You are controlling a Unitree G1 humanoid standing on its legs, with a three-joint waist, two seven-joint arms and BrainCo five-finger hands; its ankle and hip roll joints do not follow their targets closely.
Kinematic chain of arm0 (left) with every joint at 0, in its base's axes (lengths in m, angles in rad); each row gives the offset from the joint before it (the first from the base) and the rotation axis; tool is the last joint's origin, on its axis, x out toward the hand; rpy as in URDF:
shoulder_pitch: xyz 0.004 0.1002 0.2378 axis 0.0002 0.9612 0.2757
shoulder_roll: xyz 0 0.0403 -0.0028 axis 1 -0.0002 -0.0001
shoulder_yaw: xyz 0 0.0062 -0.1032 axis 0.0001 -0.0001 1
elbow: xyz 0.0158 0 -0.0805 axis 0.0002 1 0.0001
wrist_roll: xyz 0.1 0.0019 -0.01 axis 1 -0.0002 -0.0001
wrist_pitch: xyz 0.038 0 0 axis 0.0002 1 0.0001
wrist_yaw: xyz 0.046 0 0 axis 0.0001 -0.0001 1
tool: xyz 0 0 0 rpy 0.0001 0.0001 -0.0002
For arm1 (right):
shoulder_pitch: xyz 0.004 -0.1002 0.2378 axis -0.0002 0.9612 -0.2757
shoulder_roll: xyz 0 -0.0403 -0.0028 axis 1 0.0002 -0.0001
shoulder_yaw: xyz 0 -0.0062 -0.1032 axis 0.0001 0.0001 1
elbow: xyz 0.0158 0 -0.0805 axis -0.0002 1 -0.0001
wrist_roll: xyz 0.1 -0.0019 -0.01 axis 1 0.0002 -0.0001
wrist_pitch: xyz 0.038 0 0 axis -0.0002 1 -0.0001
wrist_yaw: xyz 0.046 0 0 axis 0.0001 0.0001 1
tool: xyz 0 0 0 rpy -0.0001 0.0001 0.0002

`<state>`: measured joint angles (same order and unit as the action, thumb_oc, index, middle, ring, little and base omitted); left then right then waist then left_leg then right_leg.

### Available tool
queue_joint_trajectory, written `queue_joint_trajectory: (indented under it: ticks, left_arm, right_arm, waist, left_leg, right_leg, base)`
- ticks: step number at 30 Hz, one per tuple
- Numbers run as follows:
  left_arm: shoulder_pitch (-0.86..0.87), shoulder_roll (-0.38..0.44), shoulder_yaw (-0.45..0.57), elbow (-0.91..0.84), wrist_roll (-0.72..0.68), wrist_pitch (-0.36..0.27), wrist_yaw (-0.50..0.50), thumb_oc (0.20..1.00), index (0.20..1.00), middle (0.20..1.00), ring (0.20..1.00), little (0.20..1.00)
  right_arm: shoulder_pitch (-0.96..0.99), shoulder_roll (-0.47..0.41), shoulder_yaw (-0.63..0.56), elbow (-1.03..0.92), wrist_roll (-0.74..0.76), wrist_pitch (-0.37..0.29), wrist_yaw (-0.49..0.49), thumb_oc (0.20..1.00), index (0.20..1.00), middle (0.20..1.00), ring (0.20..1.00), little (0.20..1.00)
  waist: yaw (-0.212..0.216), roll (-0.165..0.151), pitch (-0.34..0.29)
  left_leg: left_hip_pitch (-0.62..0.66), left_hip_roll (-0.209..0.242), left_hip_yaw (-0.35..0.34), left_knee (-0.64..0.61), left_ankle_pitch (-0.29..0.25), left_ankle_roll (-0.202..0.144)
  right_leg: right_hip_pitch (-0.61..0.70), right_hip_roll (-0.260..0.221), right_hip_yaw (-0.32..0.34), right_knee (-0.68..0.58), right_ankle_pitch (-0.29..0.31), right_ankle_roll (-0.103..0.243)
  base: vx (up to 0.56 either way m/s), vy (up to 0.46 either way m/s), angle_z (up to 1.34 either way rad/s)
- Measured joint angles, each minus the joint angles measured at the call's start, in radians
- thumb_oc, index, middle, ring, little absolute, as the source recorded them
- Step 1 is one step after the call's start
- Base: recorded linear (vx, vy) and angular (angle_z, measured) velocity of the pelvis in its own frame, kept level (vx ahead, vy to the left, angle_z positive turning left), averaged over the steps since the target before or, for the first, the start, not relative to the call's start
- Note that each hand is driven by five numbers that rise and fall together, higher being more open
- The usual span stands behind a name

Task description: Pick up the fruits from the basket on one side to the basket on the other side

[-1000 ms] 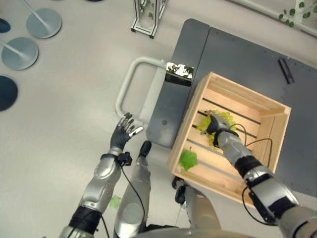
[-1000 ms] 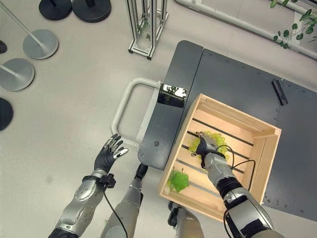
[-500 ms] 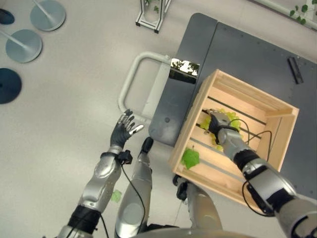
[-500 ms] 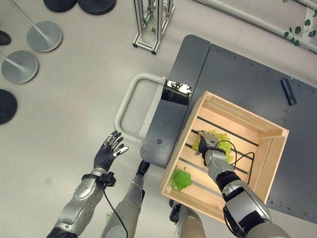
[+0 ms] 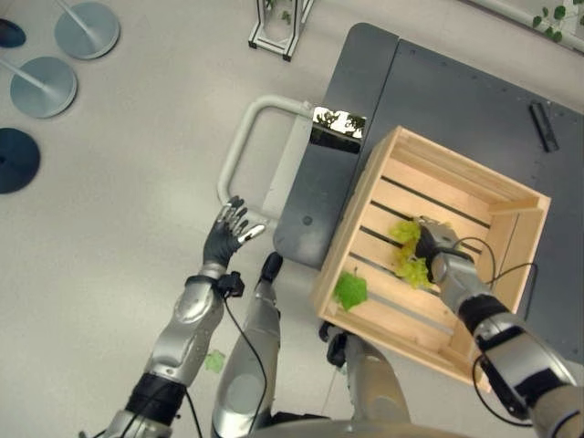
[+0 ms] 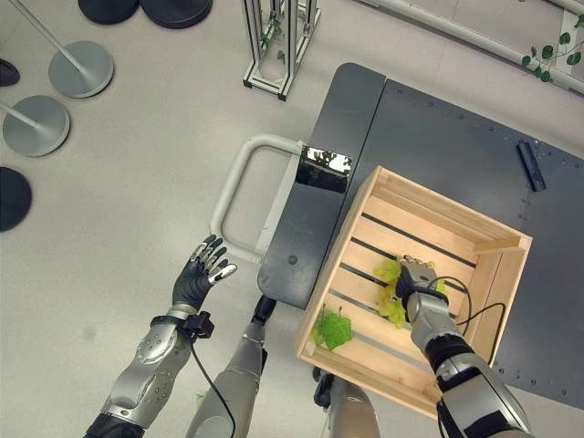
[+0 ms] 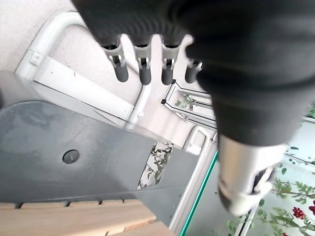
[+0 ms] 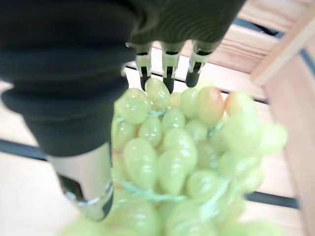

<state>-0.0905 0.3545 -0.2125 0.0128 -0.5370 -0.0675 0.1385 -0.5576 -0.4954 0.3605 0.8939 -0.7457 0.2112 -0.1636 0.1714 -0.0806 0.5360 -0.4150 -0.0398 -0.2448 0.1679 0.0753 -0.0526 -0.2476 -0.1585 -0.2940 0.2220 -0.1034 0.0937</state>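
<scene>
Right hand [image 6: 415, 281] is down in the slatted wooden crate [image 6: 365, 212] at centre right, fingers open over the bunch of pale green grapes [image 8: 182, 147], while the left hand [image 6: 201, 274] hangs open; a shallow hold could spill the bunch.

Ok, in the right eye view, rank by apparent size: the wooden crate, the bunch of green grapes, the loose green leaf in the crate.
1. Wooden crate, by far the largest.
2. Bunch of green grapes, partly hidden by the right hand.
3. Green leaf, similar to the visible grapes, so that order is unsure.
</scene>
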Motion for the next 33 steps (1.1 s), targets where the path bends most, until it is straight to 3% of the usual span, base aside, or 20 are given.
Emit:
queue_joint_trajectory:
  ticks: [11,19,29,33]
  left_arm:
    - [-0.002,-0.001,-0.001,0.000,0.000,-0.007,-0.001,1.000,1.000,1.000,1.000,1.000]
    - [0.004,0.004,-0.001,-0.001,-0.009,-0.009,0.003,1.000,1.000,1.000,1.000,1.000]
    - [0.017,0.020,-0.001,-0.039,-0.036,-0.009,0.023,1.000,1.000,1.000,1.000,1.000]
    - [0.018,0.021,-0.001,-0.039,-0.036,-0.009,0.032,1.000,1.000,1.000,1.000,1.000]
  right_arm:
    - [0.032,-0.022,0.000,0.001,-0.109,0.012,-0.008,1.000,1.000,1.000,1.000,1.000]
    - [0.012,0.040,-0.014,0.079,-0.094,0.036,-0.059,1.000,1.000,1.000,1.000,1.000]
    - [-0.016,0.088,-0.116,0.128,0.197,0.022,-0.154,1.000,1.000,1.000,1.000,1.000]
    - [-0.015,0.094,-0.135,0.135,0.330,-0.016,-0.187,1.000,1.000,1.000,1.000,1.000]
  waist:
    - [-0.016,-0.001,0.000]
    - [-0.017,-0.003,-0.001]
    - [-0.017,-0.003,-0.001]
    - [-0.017,-0.003,-0.001]
  left_leg:
    - [0.003,0.002,0.001,0.010,0.001,0.000]
    - [0.001,0.005,-0.003,0.012,0.007,-0.005]
    - [-0.034,0.007,-0.002,0.003,0.017,-0.009]
    - [-0.035,0.008,-0.001,0.003,0.017,-0.009]
  right_leg:
    - [0.001,0.004,0.005,0.012,0.000,-0.001]
    - [-0.009,0.000,0.006,0.033,-0.004,-0.006]
    - [-0.063,-0.002,0.010,0.064,-0.011,-0.012]
    - [-0.067,-0.002,0.012,0.068,-0.014,-0.013]
  base:
    - [0.00,0.000,0.00]
    - [0.00,0.000,0.00]
    - [0.00,0.000,0.00]
    - [0.00,0.000,0.00]
